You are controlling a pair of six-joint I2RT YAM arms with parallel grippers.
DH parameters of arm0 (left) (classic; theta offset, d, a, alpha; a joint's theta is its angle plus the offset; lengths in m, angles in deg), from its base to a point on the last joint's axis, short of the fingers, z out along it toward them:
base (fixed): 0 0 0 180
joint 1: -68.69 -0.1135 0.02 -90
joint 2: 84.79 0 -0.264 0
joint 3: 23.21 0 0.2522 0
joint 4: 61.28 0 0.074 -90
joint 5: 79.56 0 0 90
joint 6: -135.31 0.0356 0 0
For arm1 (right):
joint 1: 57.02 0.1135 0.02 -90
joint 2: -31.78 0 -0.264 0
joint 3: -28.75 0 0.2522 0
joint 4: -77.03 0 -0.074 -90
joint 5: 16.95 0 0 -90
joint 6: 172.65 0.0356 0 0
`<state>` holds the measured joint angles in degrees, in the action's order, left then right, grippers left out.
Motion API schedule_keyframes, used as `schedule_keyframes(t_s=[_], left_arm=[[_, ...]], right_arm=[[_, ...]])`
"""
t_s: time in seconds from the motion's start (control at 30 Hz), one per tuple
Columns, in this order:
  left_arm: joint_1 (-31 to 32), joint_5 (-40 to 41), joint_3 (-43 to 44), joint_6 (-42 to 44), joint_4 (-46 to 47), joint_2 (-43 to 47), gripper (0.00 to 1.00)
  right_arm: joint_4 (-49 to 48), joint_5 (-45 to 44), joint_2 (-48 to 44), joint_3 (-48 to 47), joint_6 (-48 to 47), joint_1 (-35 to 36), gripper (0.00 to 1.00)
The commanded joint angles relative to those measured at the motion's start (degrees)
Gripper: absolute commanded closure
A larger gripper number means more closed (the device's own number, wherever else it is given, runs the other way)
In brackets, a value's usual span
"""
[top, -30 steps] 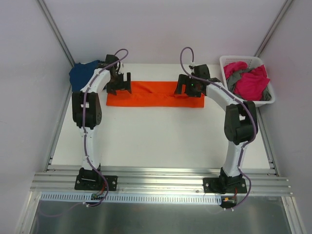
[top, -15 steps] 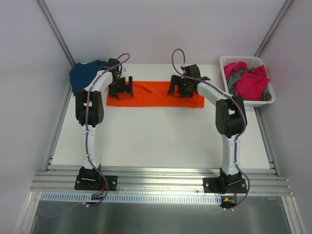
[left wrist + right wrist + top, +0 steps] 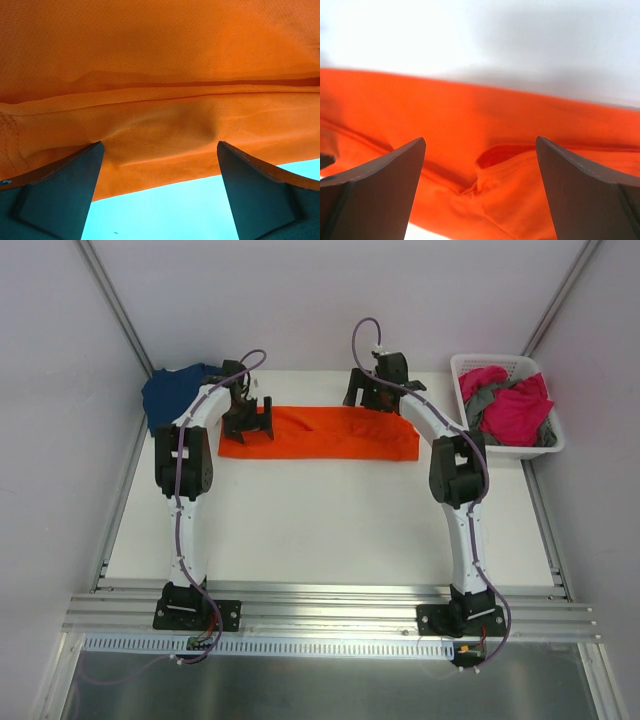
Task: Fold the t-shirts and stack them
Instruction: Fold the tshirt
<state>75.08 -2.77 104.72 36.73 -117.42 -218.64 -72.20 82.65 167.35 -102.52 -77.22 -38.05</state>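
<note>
Top external view, hidden parts first. The left gripper point(image 3: 257, 422) and its wrist cover the 9 o'clock end of the orange t-shirt point(image 3: 330, 435). The right gripper point(image 3: 366, 392) sits over the shirt's far edge, toward 12 o'clock, and blocks a short stretch of it. The navy t-shirt point(image 3: 165, 395) is bunched in the table's 10 o'clock corner, partly behind the left arm, so its outline is unclear. A white basket point(image 3: 462, 368) at 2 o'clock holds magenta shirts point(image 3: 520, 410) tangled with grey cloth point(image 3: 483, 400); how many there are cannot be read. No collar or sleeve shows on the orange shirt, so neck end and hem end cannot be told apart.

Orientation: the orange shirt lies flat on the white table point(image 3: 320, 530), just past centre toward 12 o'clock. Its long axis runs from 9 to 3 o'clock. It is folded into a long narrow band, and the 3 o'clock end is a little deeper than the rest.

Look: bright orange. The left wrist view shows a fine mesh weave, one folded edge running straight across, and a soft pucker between the fingers point(image 3: 55, 195). The right wrist view shows a small buckled fold, with the background blurred.

Fingers: both pairs are spread wide and released, with nothing pinched. The left tips sit low at the cloth's near edge, but contact cannot be confirmed.
</note>
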Motion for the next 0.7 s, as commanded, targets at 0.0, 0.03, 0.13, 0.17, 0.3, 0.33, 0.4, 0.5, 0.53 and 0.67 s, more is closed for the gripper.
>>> schedule_keyframes(t_s=[0.0, 0.03, 0.13, 0.17, 0.3, 0.33, 0.4, 0.5, 0.53, 0.67], left_arm=[[0.02, -1.11, -1.66, -0.65, -0.87, 1.12, 0.01], [0.02, -1.11, -1.67, -0.56, -0.87, 1.13, 0.01], [0.02, -0.76, -1.85, -0.39, -0.79, 1.83, 0.01], [0.02, -0.59, -1.76, -0.30, -0.78, 2.18, 0.01], [0.02, 0.73, -1.15, 0.14, -0.78, 3.41, 0.01], [0.02, 0.91, -0.79, 0.49, -0.78, 3.59, 0.01], [0.02, 1.70, 0.44, 1.02, -0.79, 3.85, 0.01], [-0.06, 3.36, 2.11, 1.81, -0.79, 3.59, 0.01], [-0.07, 3.54, 2.54, 2.33, -0.78, 3.24, 0.01], [-0.59, 4.86, 5.61, 3.22, -0.70, 1.31, 0.01]], right_arm=[[-2.33, -3.97, 0.58, -4.82, -2.08, -0.68, 0.03], [-2.42, -3.98, 0.57, -4.83, -2.09, -0.68, 0.03], [-2.08, -2.76, -1.61, -3.34, -1.83, -0.77, 0.03], [-2.07, -2.14, -2.41, -1.51, -1.48, -0.77, 0.03], [-1.02, -0.29, -8.03, 4.55, 0.36, -0.85, 0.03], [-0.15, 0.15, -9.87, 5.71, 0.80, -0.86, 0.03], [0.30, 0.85, -11.46, 8.34, 2.21, -0.77, 0.03], [0.74, 2.08, -13.75, 12.56, 3.09, -0.77, 0.03], [0.83, 2.08, -14.27, 14.14, 3.18, -0.85, 0.03], [1.79, 2.08, -13.58, 15.73, 3.53, -1.21, 0.03]])
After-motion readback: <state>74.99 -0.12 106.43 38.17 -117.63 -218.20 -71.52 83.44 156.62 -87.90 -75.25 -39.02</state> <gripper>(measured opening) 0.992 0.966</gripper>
